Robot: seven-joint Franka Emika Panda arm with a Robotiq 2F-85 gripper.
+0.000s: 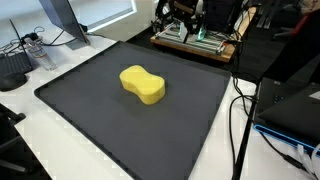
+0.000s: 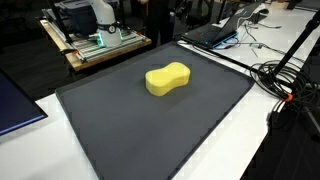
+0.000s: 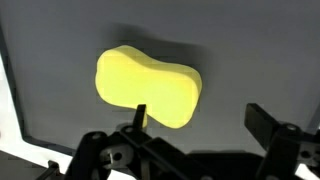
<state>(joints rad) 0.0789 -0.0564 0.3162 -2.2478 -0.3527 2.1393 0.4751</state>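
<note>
The sponge (image 1: 142, 85) looked like soft, matt foam. The mat (image 1: 100, 125) was dark, matt, kinda rubbery. The table (image 1: 75, 55) at its 9 o'clock was smooth white.

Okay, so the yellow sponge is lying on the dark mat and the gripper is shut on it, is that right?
Not quite. The sponge does lie on the dark mat, but the gripper is not shut on it. The wrist view shows its jaws open and clear of the sponge, which lies free.
</note>
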